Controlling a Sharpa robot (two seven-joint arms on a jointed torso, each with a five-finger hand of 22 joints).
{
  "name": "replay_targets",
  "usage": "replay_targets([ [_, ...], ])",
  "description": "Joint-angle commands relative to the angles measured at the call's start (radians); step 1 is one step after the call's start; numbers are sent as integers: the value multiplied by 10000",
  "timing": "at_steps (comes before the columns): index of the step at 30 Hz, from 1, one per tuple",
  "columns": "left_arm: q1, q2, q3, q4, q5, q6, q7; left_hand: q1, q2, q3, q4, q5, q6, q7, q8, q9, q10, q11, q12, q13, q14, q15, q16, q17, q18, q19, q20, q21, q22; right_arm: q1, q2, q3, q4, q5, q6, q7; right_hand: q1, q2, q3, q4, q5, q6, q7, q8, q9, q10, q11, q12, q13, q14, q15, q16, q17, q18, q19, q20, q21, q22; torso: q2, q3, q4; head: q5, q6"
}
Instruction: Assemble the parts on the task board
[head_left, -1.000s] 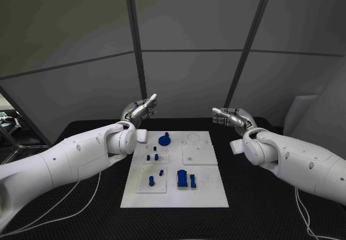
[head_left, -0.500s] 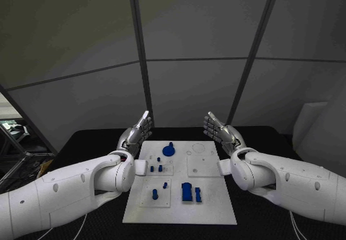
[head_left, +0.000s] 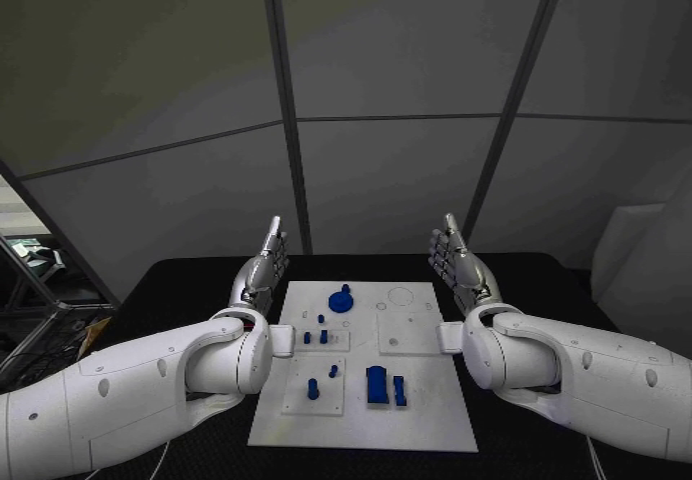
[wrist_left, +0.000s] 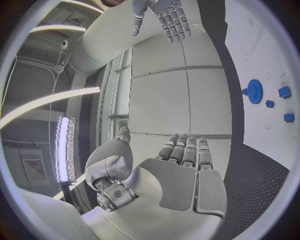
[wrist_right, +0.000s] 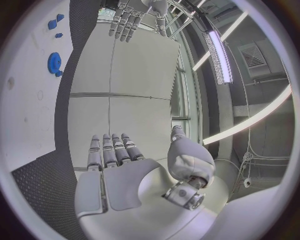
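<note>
Looking at the task board (head_left: 411, 420): it lies flat mid-bench, long axis running away from me, between my two hands. Blue gear-like part (head_left: 340, 299) sits at the far end, left of centre. Small blue parts (head_left: 313, 337) sit in the middle-left panel, more small ones (head_left: 313, 389) on the near-left panel, and a taller blue block (head_left: 376, 384) stands near centre with a slimmer piece just beside it.

My left hand (head_left: 263, 265) is raised beside the board's far-left corner, my right hand (head_left: 459, 262) beside the far-right corner. Both are flat, fingers (wrist_left: 185, 150) straight and together, released, holding nothing. Everything lies below and inboard of both palms.

Gear is nearer my left hand; so are the small pieces. The block is about midway.

Can't tell from this whether parts are already seated or loose. No readable writing or labels on board or bench (head_left: 188, 275).
</note>
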Motion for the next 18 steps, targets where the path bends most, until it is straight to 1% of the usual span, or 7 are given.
replay_targets([
  [1,20,-2,8,22,-168,-252,269,-962,2,-162,2,-34,-640,-11,-39,-11,-643,-6,-58,-12,-519,-1,-60,-20,-370,-386,-192,-64,-814,23,-4,5,29,197,-317,304,-982,-62,607,49,-127,-741,-24,-39,-20,-774,-18,-37,-12,-768,-7,-48,-10,-220,-650,-120,-67,-496,2,2,5,2,-3],
  [5,20,-2,8,22,-168,-252,269,-1294,2,-162,2,-34,-859,-11,-39,-11,-861,-6,-58,-12,-694,-1,-60,-20,-371,-486,-192,-64,-814,23,-4,5,29,197,-317,304,-1326,-62,607,49,-127,-1002,-24,-39,-20,-1047,-18,-37,-12,-1033,-7,-48,-10,-220,-886,-120,-67,-496,2,2,5,2,-3],
  [6,20,-2,8,22,-168,-252,269,-1366,2,-162,2,-34,-906,-11,-39,-11,-915,-6,-58,-12,-719,-1,-60,-20,-370,-1209,-192,-64,-814,23,-4,5,29,197,-317,304,-1366,-62,607,49,-127,-1032,-24,-39,-20,-1077,-18,-37,-12,-1060,-7,-48,-10,-220,-904,-120,-67,-496,2,2,5,2,-3],
  [13,20,-2,8,22,-168,-252,269,-1770,2,-162,2,-34,-1156,-11,-39,-11,-1170,-6,-58,-12,-919,-1,-60,-20,-370,-1209,-192,-64,-814,23,-4,5,29,197,-317,304,-1803,-62,607,49,-127,-1358,-24,-39,-20,-1411,-18,-37,-12,-1392,-7,-48,-10,-220,-1185,-120,-67,-496,2,2,5,2,-3],
  [16,20,-2,8,22,-168,-252,269,-1897,2,-162,2,-34,-1228,-11,-39,-11,-1252,-6,-58,-12,-1622,-1,-60,-20,-371,-1209,-192,-64,-814,23,-4,5,29,197,-317,304,-1949,-62,607,49,-127,-1467,-24,-39,-20,-1529,-18,-37,-12,-1523,-7,-48,-10,-220,-1281,-120,-67,-496,2,2,5,2,-3],
  [17,20,-2,8,22,-168,-252,269,-1914,2,-162,2,-34,-1261,-11,-39,-11,-1269,-6,-58,-12,-1622,-1,-60,-20,-372,-1209,-192,-64,-814,23,-4,5,29,197,-317,304,-2109,-62,607,49,-127,-1586,-24,-39,-20,-1668,-18,-37,-12,-1642,-7,-48,-10,-220,-2033,-120,-67,-496,2,2,5,2,-3],
  [18,20,-2,8,22,-168,-252,269,-1958,2,-162,2,-34,-2003,-11,-39,-11,-1273,-6,-58,-12,-1622,-1,-60,-20,-372,-1209,-192,-64,-814,23,-4,5,29,197,-317,304,-2282,-62,607,49,-127,-2314,-24,-39,-20,-2417,-18,-37,-12,-2376,-7,-48,-10,-220,-2033,-120,-67,-496,2,2,5,2,-3],
])
